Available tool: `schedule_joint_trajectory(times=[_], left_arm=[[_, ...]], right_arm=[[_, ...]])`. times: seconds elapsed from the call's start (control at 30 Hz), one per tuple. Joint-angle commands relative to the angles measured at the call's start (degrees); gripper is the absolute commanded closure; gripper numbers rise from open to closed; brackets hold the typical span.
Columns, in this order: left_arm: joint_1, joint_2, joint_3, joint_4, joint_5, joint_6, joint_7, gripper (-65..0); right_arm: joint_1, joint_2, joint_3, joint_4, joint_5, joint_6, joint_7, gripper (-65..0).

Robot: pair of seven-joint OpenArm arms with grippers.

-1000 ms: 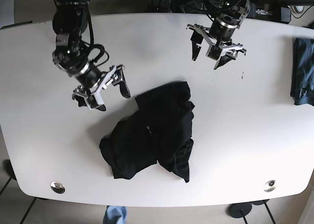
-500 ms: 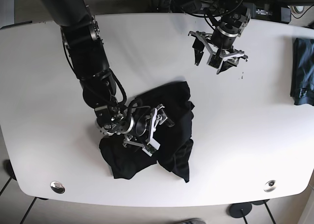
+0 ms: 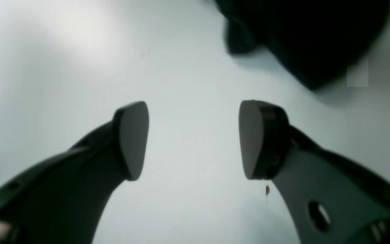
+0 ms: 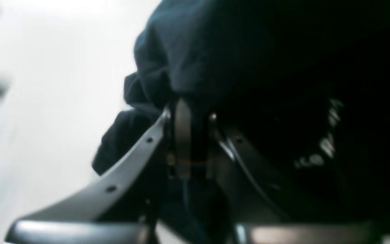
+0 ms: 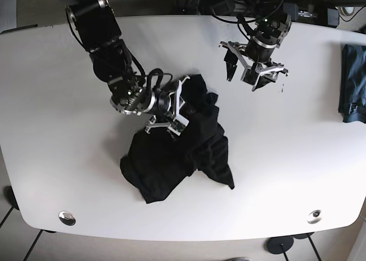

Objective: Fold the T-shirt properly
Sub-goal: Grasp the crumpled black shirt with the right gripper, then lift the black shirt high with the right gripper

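The black T-shirt [image 5: 177, 152] lies crumpled on the white table [image 5: 297, 158]. One part of it is lifted and drawn toward the back. My right gripper [image 5: 174, 109] is shut on a fold of the shirt near its upper edge. In the right wrist view the fingers [image 4: 183, 135] pinch dark fabric [image 4: 215, 51] with white print on it. My left gripper [image 5: 247, 72] is open and empty above bare table, to the back right of the shirt. In the left wrist view its gripper [image 3: 193, 139] stands wide open, with an edge of the shirt [image 3: 300, 34] ahead.
A dark blue garment [image 5: 351, 84] lies at the table's right edge. Two round metal grommets [image 5: 67, 217] [image 5: 314, 216] sit near the front edge. Cables and equipment [image 5: 229, 1] crowd the back edge.
My right gripper moved from the bare table at the left onto the shirt, shut on it and pulled that part up and back. The shirt has shifted and stretched. The left arm barely moved.
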Motion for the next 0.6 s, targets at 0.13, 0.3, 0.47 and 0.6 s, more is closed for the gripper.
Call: schedule_joint_trajectory(times=[0.13,0.3,0.47,0.6], left_arm=[[-0.47,0.00,0.08,-2.33,-0.43,0.05,-1.28,-37.9],[-2.14,0.00,0.08,-4.44,-0.43,-0.12,-1.28,-37.9],[-2.58,0.00,0.08,-4.61,-0.43,-0.12,-1.28,-37.9],[-3.02,-0.09,0.08,-4.61,-0.43,-0.21,-1.28,-37.9]], right_arm=[[-13.28,3.58,8.64,16.29,1.16,0.07,-0.65,-4.6],[-21.10,3.58,18.04,27.89,1.60,0.51,-0.83,-43.6],[-18.64,3.14,16.02,30.27,1.16,0.60,-0.83,-55.2],[-10.99,3.49,6.88,27.19,1.08,0.07,-1.09,-51.0]])
